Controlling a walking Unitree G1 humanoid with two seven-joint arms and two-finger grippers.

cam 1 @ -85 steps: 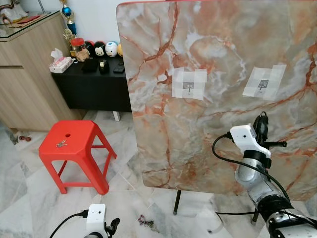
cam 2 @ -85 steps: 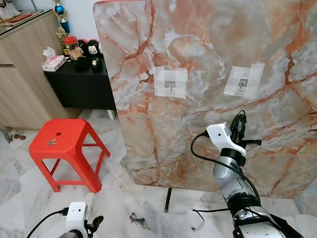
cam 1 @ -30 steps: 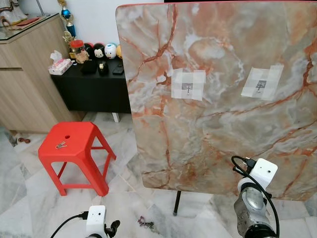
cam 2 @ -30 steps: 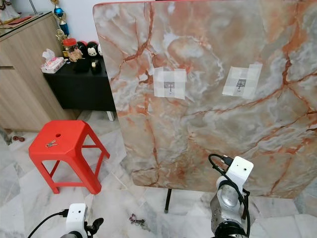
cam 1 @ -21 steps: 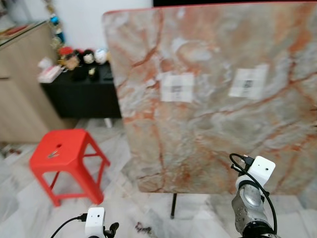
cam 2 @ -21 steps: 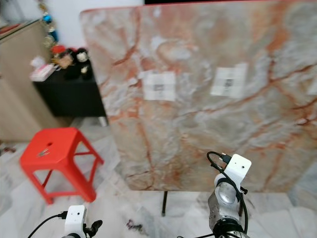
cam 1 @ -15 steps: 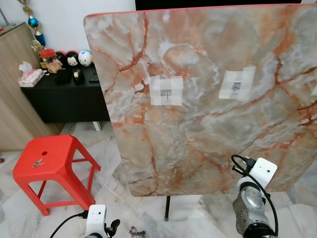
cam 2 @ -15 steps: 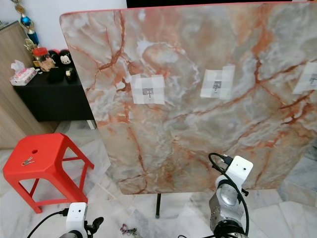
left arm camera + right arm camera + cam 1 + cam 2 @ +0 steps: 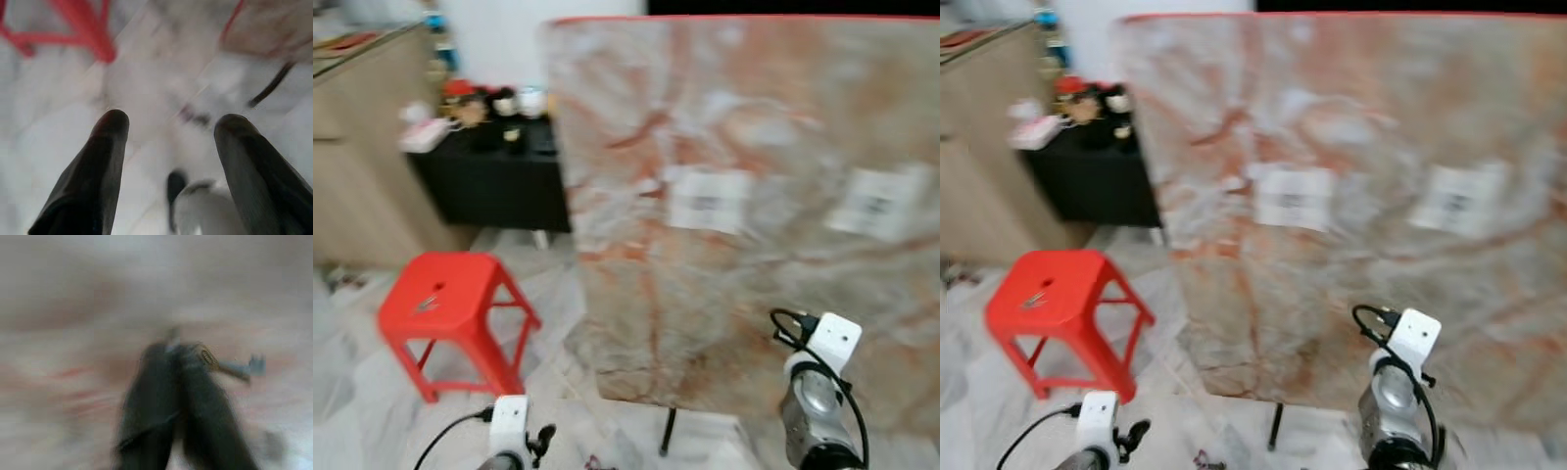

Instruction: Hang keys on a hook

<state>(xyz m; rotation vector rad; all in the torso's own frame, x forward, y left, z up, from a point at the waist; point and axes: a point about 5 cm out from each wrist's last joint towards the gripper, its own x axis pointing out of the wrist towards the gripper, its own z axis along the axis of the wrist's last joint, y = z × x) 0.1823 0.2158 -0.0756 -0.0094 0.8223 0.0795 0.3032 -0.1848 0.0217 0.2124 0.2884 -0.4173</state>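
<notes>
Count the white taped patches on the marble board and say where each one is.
2. One patch sits near the board's middle; the other patch is to its right at about the same height. The picture is blurred, and the board runs past the right edge, so more may be hidden.

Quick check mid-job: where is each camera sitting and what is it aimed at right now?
Left eye, head: marble board, red stool; both arms low.
Right eye, head: same scene, blurred; right arm.
Left wrist: looks down the open left end effector at the floor.
Right wrist: shut right end effector pinching a key against the board.
Shared: eye views and left wrist show the stool.
</notes>
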